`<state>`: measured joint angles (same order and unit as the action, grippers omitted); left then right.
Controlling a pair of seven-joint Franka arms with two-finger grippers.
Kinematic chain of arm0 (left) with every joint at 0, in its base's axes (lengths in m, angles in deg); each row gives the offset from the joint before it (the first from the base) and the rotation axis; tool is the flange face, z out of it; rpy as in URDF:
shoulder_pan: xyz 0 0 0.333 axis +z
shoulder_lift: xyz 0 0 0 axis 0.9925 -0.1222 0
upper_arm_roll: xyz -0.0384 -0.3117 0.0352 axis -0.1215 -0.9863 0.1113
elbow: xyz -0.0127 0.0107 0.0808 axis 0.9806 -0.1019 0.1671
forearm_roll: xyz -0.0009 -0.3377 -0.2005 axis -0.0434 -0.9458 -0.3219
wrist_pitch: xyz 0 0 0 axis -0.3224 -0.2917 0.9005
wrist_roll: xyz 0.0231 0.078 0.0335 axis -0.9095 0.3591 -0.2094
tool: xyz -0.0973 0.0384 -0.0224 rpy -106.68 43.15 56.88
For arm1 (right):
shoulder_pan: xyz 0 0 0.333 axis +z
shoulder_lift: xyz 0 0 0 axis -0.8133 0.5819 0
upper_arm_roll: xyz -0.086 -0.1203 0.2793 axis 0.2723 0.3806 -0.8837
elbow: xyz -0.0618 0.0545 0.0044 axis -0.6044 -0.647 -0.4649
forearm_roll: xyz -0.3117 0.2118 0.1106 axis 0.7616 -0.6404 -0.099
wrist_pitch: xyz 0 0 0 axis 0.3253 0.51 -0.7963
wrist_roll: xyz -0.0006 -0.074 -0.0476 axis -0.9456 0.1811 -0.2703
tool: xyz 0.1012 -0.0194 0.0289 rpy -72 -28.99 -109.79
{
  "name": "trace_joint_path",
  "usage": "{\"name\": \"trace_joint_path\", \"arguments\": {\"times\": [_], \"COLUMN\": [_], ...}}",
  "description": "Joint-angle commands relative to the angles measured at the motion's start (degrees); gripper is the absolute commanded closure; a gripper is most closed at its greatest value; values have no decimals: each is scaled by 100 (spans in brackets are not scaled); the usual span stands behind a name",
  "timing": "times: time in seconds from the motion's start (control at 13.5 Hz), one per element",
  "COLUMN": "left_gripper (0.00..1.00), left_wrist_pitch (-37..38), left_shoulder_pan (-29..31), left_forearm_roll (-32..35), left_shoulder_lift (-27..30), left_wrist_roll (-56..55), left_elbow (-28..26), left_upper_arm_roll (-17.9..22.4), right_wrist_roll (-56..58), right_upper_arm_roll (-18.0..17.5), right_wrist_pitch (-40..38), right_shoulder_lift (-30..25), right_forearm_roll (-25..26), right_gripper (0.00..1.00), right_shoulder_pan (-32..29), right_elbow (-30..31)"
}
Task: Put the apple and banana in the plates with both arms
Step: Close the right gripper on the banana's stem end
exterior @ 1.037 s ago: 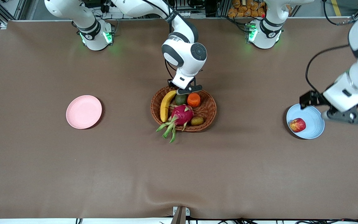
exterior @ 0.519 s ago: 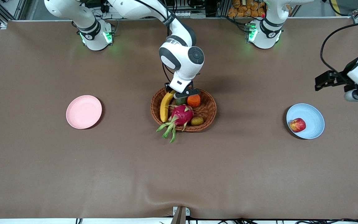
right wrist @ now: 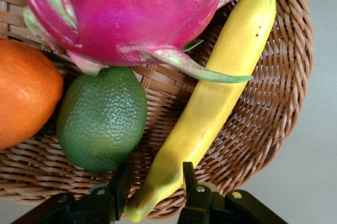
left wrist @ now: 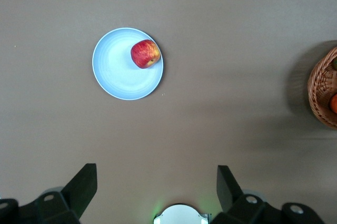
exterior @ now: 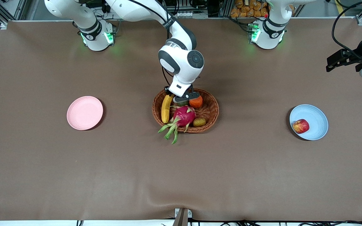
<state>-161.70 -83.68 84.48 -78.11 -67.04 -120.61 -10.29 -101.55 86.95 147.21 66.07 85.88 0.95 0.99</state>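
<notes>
Banana grip: my right gripper [right wrist: 152, 195] is down in the wicker basket [exterior: 211, 108], its two fingers standing on either side of the banana [right wrist: 210, 108] near one tapered end; they look to be against the skin or nearly so, and I judge the clamp not yet firm
Why that end: it sits by the basket rim, clear of the dragon fruit [exterior: 183, 115], the lime [right wrist: 102, 119] and the orange [exterior: 196, 101], so my fingers fit there without pushing the other fruit
Banana axis: it lies along the basket wall toward the right arm's end of the table; the long axis runs from the pinched end, farther from the front camera, to the other tip nearer it
Apple: the apple [exterior: 300, 126] rests in the blue plate [exterior: 317, 117], touching it close to the rim, so that half looks finished
Left hand: my left gripper [left wrist: 152, 195] is up over bare table, fingers spread wide and holding nothing, waiting
Pink plate: the pink plate [exterior: 84, 112] sits well apart from the basket, and I judge it meant for the banana
</notes>
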Motion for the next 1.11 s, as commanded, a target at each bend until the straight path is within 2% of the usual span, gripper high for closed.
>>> {"name": "trace_joint_path", "arguments": {"times": [0.0,0.52,0.96,1.04], "left_gripper": [0,0,0,0], "left_wrist_pitch": [-317,-537,-537,-537], "left_shoulder_pan": [35,52,52,52], "left_forearm_roll": [-106,-176,-203,-203], "left_shoulder_lift": [48,57,65,74], "left_wrist_roll": [-19,-116,-98,-107], "left_elbow": [-108,-64,-64,-56], "left_upper_arm_roll": [-1,-10,-10,-10], "right_wrist_roll": [30,-5,-5,-5], "right_upper_arm_roll": [-57,-57,-57,-57], "right_wrist_pitch": [-60,-359,-315,-315], "right_shoulder_lift": [86,77,86,86], "right_forearm_roll": [128,128,145,154], "right_gripper": [53,53,63,67], "right_shoulder_pan": [-9,132,79,71], "right_elbow": [-96,-87,-114,-114]}}
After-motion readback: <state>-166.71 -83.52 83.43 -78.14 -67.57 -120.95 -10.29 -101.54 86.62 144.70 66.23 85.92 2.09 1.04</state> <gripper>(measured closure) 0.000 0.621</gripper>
